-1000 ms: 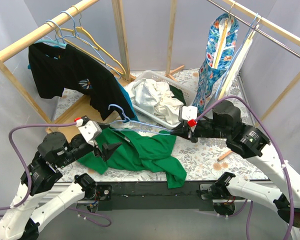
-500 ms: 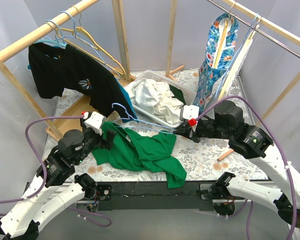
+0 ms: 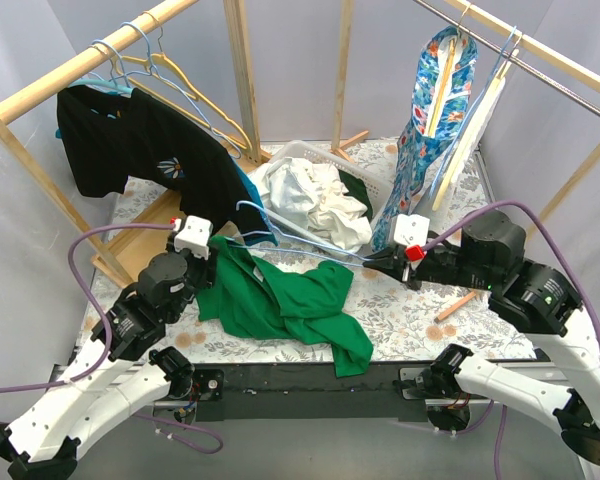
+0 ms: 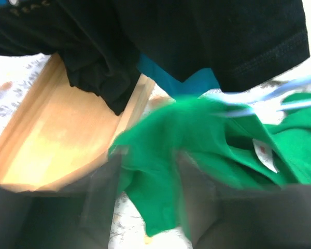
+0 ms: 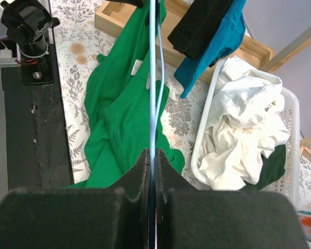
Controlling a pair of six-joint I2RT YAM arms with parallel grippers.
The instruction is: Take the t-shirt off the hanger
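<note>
We see a table with a flowered cover. On it, a green t-shirt lies between the jaws of the left gripper and of the right gripper. Behind the left jaws rests a wooden tray, and behind the right jaws a white laundry basket. A small wooden stick lies near the right jaws.

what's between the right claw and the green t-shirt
Just the light blue hanger: its wire, pinched in the right claw, runs on over the green t-shirt, above the floral table. The right wrist view shows it best.

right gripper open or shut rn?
Shut. In the right wrist view, the right gripper has its jaws pinched on the light blue hanger wire, with no gap visible.
</note>
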